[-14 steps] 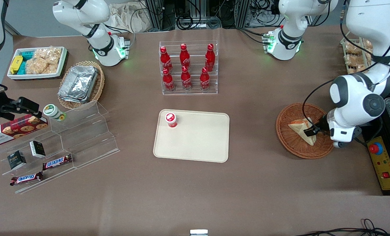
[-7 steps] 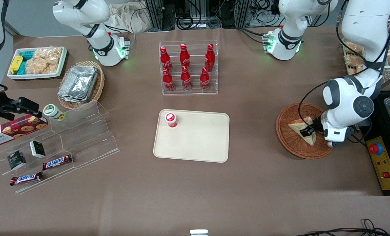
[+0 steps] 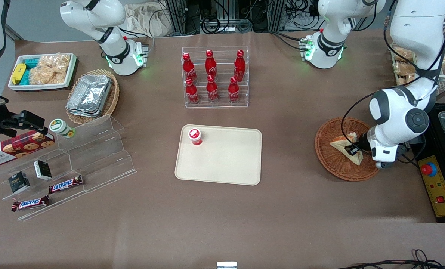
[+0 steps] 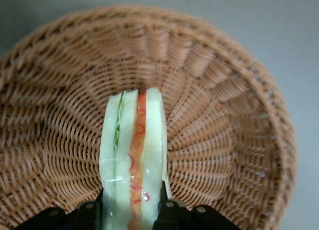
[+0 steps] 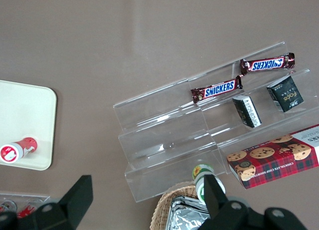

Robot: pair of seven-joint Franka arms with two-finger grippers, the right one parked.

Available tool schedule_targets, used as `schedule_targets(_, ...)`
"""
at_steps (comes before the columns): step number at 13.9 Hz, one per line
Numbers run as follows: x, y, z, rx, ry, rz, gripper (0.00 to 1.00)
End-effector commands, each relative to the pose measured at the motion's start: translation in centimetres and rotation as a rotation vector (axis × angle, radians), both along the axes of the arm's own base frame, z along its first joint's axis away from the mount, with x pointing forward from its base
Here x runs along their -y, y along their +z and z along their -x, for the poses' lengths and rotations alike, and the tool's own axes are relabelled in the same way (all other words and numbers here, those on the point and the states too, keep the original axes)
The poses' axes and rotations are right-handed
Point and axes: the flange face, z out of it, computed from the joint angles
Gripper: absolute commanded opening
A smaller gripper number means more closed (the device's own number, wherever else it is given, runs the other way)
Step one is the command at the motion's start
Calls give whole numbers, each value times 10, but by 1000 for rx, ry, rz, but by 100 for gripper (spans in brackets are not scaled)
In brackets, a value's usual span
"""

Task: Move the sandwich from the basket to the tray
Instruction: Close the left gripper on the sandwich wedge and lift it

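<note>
The sandwich (image 3: 345,148) is in the round wicker basket (image 3: 332,164), standing on edge so its layers of bread and filling face up toward the wrist camera (image 4: 133,155). Its long side runs from the basket's middle out toward the rim nearest the working arm, and that outer end is the one tucked into the gripper (image 3: 353,150). From the wrist view the two black fingers (image 4: 92,210) sit one on each flat bread face, pressed against the wrapping with no gap showing, so I would say the gripper has closed on the sandwich across its thin dimension. It looks to be resting low in the basket, not lifted clear of the weave, though I can't be sure it touches the bottom.

What matters next is direction. The tray (image 3: 226,164) lies well apart from the basket, toward the parked arm's end of the table and about the same distance from the front camera. So the carry is a straight sideways run once the sandwich clears the basket wall. A small red-capped bottle (image 3: 195,136) lies in the tray's corner farthest from the camera, and the rest of the tray is bare.
</note>
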Motion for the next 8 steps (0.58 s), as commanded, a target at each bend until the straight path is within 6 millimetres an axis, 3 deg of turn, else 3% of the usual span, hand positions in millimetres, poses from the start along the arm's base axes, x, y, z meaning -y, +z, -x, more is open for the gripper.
schedule_targets(1, 12, 54, -1, 64, -17, 6, 39)
schedule_targets(5, 49, 148, -5, 87, -91, 19, 39)
schedule_targets(8, 105, 211, 3, 69, -197, 29, 39)
